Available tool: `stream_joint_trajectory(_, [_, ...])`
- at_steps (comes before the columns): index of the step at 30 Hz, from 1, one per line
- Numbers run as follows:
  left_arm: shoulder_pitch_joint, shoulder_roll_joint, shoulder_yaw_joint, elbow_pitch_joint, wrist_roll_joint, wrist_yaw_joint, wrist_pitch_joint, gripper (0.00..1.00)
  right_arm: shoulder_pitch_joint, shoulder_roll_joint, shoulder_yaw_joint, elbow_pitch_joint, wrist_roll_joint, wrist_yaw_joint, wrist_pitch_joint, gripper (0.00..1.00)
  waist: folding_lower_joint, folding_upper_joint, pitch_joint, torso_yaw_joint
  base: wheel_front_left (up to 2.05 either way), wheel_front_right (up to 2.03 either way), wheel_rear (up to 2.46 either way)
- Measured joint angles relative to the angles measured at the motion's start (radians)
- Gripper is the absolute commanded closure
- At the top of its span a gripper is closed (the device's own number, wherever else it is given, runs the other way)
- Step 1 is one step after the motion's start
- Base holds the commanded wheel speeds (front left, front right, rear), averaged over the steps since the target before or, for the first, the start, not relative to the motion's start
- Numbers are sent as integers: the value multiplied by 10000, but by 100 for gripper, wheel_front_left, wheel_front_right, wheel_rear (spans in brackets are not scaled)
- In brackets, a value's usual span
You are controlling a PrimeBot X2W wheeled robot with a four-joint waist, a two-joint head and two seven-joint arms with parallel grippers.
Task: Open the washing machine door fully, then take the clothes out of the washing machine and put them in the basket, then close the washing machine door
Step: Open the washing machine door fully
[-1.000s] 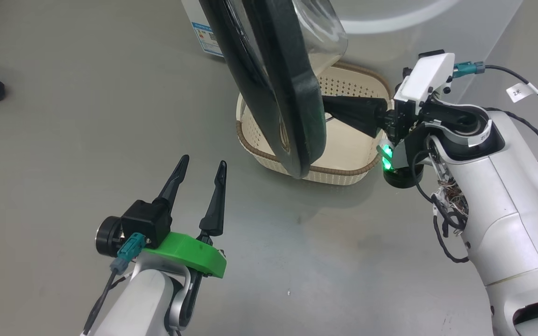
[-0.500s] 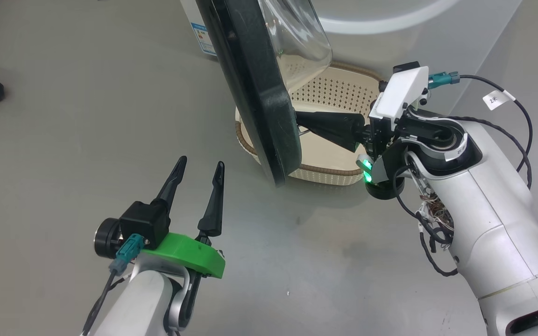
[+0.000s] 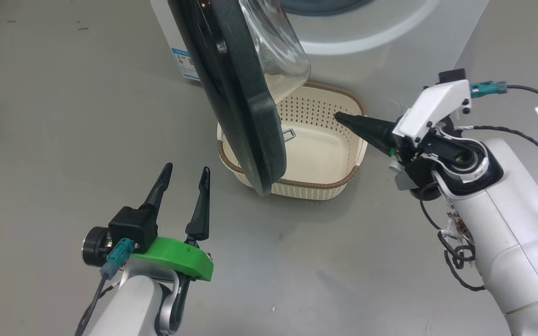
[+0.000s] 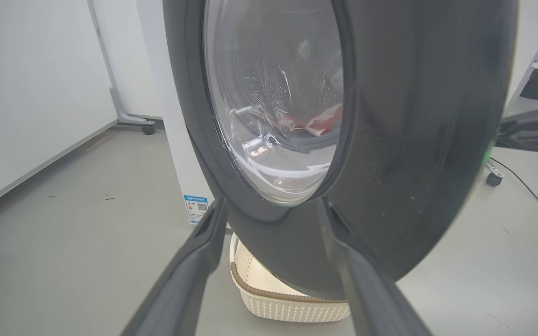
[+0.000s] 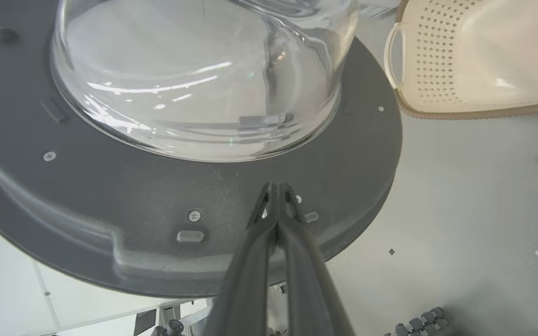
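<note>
Hanging ajar, washing machine door (image 3: 238, 107) left of closed R pincer (image 3: 340, 117), L pincer (image 3: 187, 170) spread.

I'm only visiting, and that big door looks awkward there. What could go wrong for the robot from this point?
1. The washing machine door stands only partly open and, in the head view, hangs across the basket; clothes pulled out might catch on it or miss the basket.
2. The right gripper is shut, its tips pointing at the door's inner face; a push there could slide off the rim towards the glass bowl.
</note>
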Motion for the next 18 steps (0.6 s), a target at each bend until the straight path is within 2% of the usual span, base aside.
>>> stream_joint_trajectory(6, [212,6,408,56,2,-2,0,0,755,-688,-38,-349,-1058,732,-1137,100,0,0,-457,-358,0,0,0])
stream_joint_trajectory(10, [414,36,708,90,117,-4,0,0,1270,-1381,293,-679,-2454,1254,-2059,100,0,0,-744,-674,0,0,0])
stream_joint_trajectory(13, [512,117,872,92,247,-4,0,0,1708,-1749,443,-884,-3267,1490,-2738,100,0,0,-947,-927,0,0,0])
stream_joint_trajectory(18, [789,222,1124,88,328,-13,0,0,2536,-2186,571,-1386,-4581,1586,-4247,100,0,0,-1293,-1452,0,0,0])
